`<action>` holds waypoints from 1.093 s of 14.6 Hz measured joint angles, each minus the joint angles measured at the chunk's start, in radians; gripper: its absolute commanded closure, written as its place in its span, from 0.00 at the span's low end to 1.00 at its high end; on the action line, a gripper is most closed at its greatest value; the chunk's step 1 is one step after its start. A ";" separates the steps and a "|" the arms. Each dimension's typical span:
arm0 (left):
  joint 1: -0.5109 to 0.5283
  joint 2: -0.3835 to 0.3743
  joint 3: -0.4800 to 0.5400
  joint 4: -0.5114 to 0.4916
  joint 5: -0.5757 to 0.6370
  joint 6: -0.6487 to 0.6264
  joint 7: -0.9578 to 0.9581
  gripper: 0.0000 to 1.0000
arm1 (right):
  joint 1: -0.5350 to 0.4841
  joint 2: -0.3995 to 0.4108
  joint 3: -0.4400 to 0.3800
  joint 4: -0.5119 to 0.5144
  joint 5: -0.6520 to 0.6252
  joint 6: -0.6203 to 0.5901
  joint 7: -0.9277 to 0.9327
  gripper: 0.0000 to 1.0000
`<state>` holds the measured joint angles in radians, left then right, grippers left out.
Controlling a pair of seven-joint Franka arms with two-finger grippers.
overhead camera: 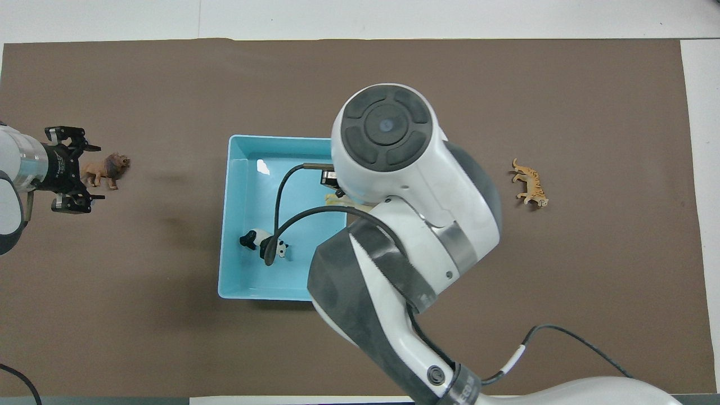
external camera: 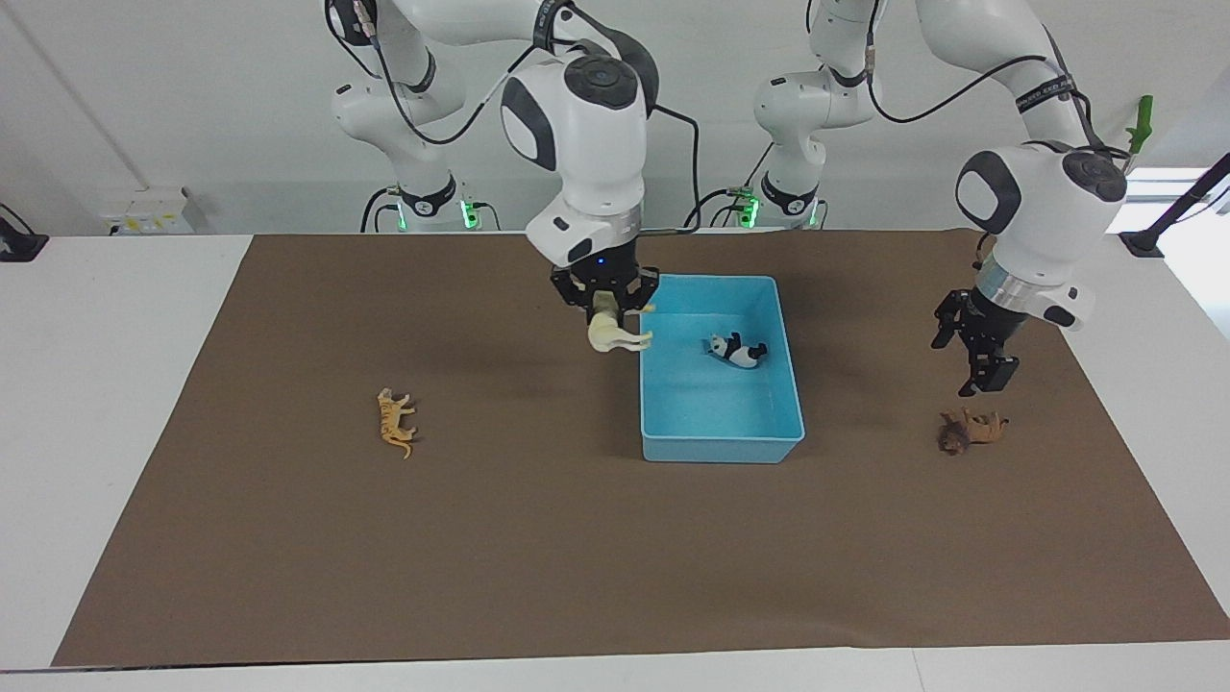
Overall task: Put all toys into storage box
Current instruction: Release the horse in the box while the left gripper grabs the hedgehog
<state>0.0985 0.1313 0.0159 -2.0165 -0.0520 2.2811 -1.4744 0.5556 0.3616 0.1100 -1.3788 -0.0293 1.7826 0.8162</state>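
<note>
Facing view: your right gripper [external camera: 608, 300] hangs over the storage box [external camera: 788, 384] wall at the right arm's end, fingers pinched on the cream-white horse [external camera: 612, 332], which dangles in the air at the box rim. The panda [external camera: 736, 351] lies inside the box. The tiger [external camera: 395, 422] lies on the brown mat [external camera: 538, 557], well apart from the box toward the right arm's end. Your left gripper [external camera: 980, 370] hovers just above the lion [external camera: 971, 430] with fingers spread, not touching it.

Overhead view: your right arm's wrist covers the box [overhead camera: 236, 225] edge; only a sliver of the horse [overhead camera: 333, 198] shows under it. The panda [overhead camera: 256, 241] sits in the box's nearer half. Your left gripper [overhead camera: 70, 169] sits wide open beside the lion [overhead camera: 107, 169]. The tiger [overhead camera: 530, 183] lies alone near the right arm's end.
</note>
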 measured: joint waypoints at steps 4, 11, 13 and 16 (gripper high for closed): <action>0.092 0.107 0.001 0.000 0.002 0.100 -0.043 0.00 | 0.082 0.093 -0.003 0.039 0.002 0.077 0.086 1.00; 0.080 0.214 -0.013 0.017 0.055 0.167 -0.103 0.00 | 0.129 0.247 -0.005 0.042 -0.037 0.280 0.182 0.00; 0.079 0.215 -0.013 0.017 0.058 0.176 -0.103 0.52 | 0.136 0.255 -0.005 0.040 -0.037 0.277 0.208 0.00; 0.076 0.217 -0.014 0.017 0.060 0.178 -0.104 1.00 | 0.137 0.248 -0.008 0.045 -0.039 0.210 0.222 0.00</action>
<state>0.1750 0.3485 0.0019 -1.9997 0.0080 2.4590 -1.5783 0.6929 0.6094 0.1024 -1.3337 -0.0684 1.9922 1.0377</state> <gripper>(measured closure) 0.317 0.150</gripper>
